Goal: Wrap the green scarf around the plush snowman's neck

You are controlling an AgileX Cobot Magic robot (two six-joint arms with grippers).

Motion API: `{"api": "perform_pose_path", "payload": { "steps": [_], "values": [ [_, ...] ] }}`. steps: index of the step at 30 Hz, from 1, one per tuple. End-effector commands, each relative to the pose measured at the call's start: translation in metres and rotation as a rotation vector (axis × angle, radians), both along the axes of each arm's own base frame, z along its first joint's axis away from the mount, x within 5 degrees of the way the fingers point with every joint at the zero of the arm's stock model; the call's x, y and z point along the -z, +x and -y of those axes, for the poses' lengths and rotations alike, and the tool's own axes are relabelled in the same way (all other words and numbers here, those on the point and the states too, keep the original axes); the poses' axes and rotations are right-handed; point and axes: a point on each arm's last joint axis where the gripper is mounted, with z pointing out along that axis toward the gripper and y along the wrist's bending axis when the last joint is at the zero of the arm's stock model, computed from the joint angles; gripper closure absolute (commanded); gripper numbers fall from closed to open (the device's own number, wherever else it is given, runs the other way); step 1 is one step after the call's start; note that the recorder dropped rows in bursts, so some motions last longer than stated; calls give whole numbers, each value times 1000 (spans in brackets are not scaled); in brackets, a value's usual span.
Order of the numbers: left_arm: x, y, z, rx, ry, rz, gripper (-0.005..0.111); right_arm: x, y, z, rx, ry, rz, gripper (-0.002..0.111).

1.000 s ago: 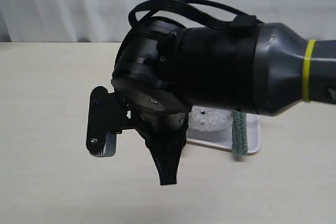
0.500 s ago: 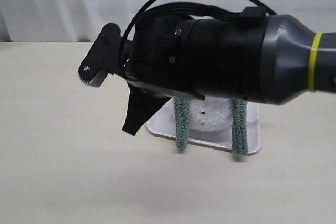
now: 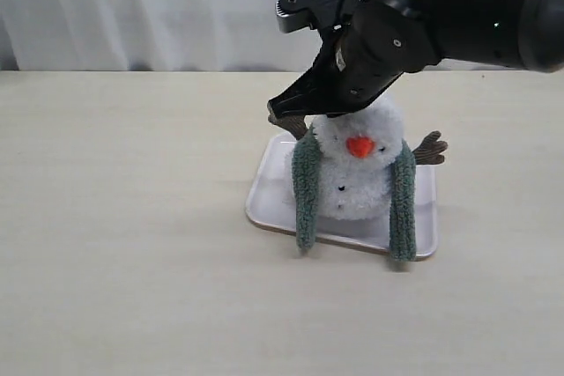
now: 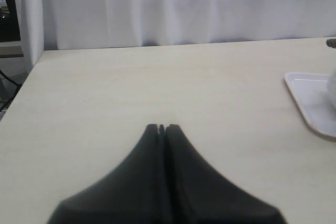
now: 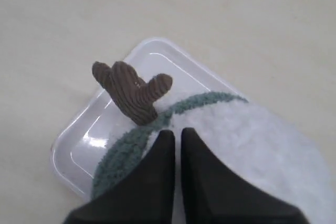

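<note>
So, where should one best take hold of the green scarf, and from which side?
Likely the lower end of the green scarf that hangs on the left of the exterior view, approached from the front and pinched across its narrow width. That end dangles free beside the snowman, over the tray rim, so nothing blocks it.

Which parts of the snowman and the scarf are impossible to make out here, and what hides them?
Exterior view: the head top of the snowman, behind the right gripper and its arm.
Exterior view: how the green scarf runs behind the snowman, hidden by its own body.
Right wrist view: whether the fingers touch the scarf; they cover that spot.
Left wrist view: the snowman, cut off beside the tray by the picture's edge.
</note>
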Motion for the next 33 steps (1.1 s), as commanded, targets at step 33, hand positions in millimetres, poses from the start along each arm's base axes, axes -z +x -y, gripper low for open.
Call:
{"api": "perform_pose_path", "payload": {
  "steps": [33],
  "values": [
    [0, 0, 0, -2, 0, 7, 107, 9, 25, -25, -98, -76, -210, 104]
  ]
}}
